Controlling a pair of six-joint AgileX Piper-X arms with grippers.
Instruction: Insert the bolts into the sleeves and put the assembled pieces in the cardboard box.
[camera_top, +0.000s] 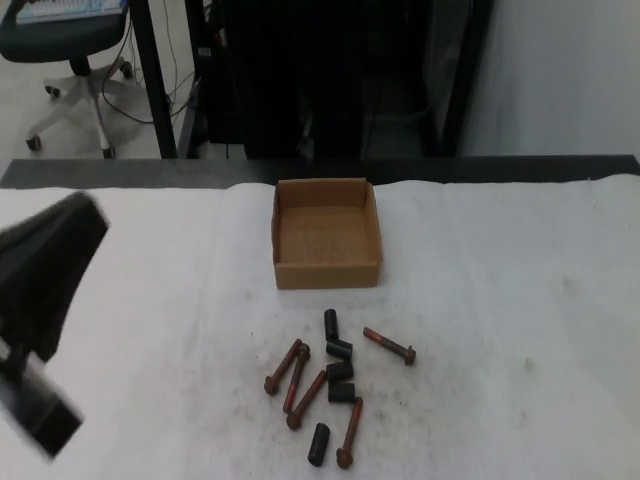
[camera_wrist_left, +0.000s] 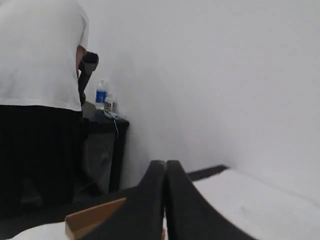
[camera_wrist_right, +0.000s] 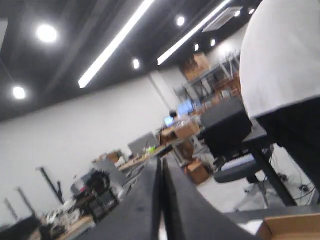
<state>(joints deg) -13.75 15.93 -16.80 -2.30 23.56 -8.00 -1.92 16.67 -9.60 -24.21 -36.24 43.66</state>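
Left wrist view, jaws pressed together, cardboard box (camera_wrist_left: 92, 219) just beyond them.

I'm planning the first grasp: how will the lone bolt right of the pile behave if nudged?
Lying on its side on the cloth, the bolt will probably roll or swing around its head rather than slide. Its rusty metal look suggests stiff and fairly heavy for its size. The cloth may slow rolling.

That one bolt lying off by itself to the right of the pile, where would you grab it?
The bolt lies flat, apart from the sleeves, with bare cloth on both sides. So probably mid-shank, from straight above, pinching across its length.
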